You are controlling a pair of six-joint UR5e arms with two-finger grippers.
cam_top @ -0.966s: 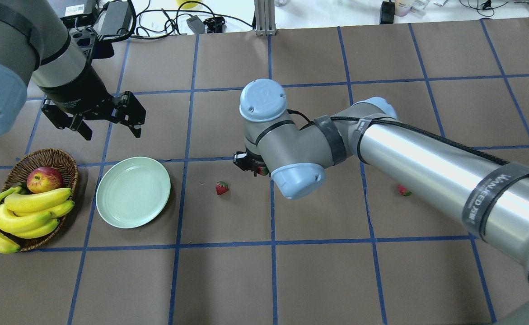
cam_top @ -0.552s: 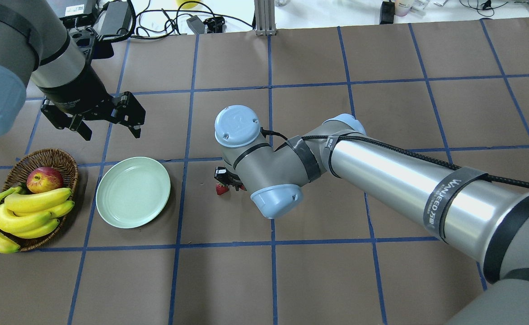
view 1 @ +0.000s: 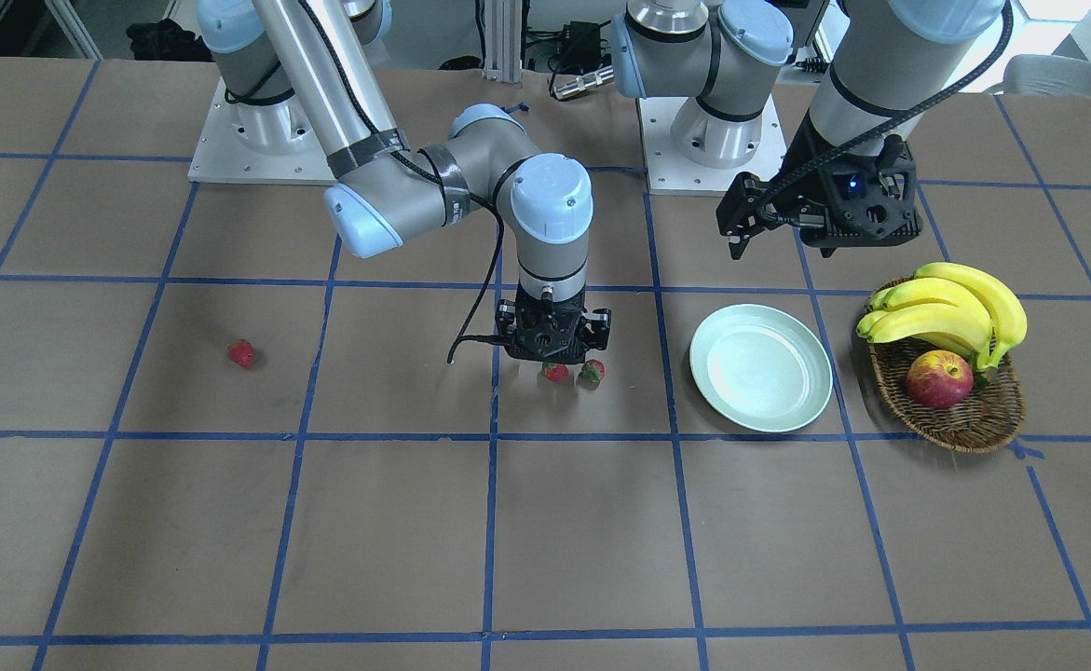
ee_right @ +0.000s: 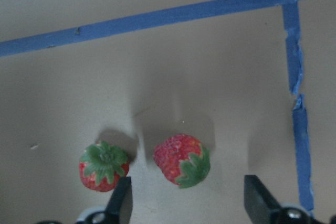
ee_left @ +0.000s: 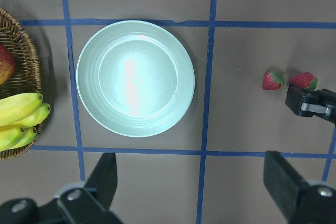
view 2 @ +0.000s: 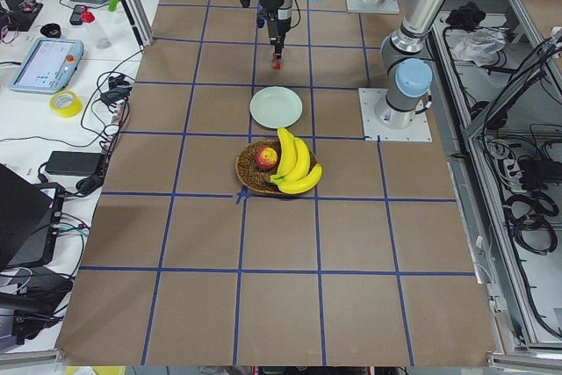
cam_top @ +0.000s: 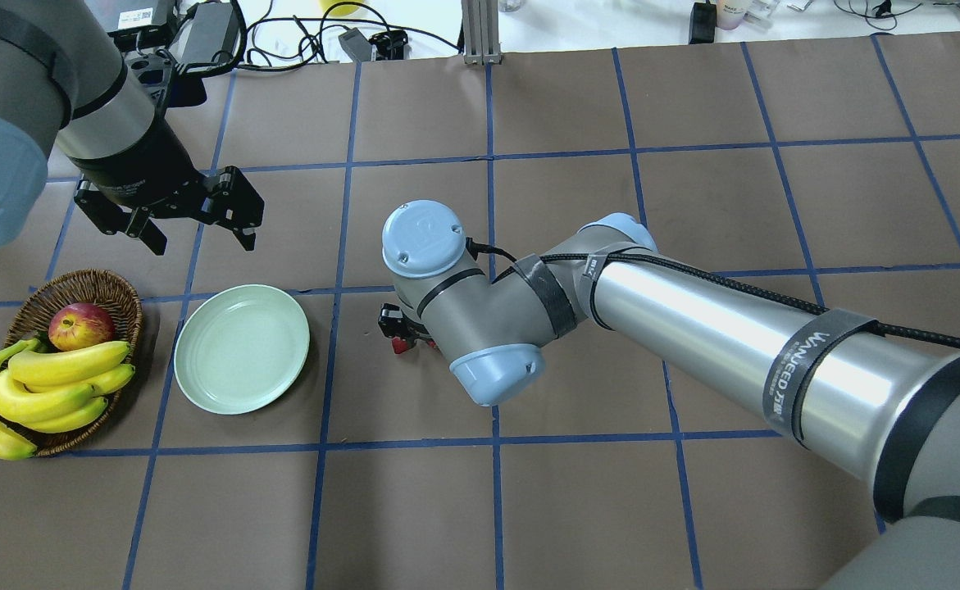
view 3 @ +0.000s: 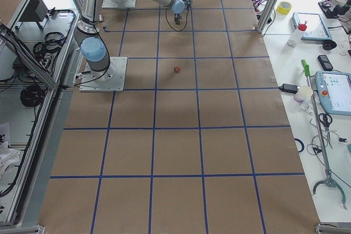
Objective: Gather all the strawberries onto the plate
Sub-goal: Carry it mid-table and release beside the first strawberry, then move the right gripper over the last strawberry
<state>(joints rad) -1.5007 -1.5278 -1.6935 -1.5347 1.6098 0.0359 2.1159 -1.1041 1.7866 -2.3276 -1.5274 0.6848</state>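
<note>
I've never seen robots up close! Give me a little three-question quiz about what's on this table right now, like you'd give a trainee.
1. True or false: the plate already holds a strawberry.
2. How many strawberries show in all?
3. The right pincer hangs over: A) one lone strawberry, B) two strawberries side by side, C) the plate.
Key: 1 false; 2 three; 3 B.

Neighbouring strawberry crowds jaws, bare table towards plate
</note>
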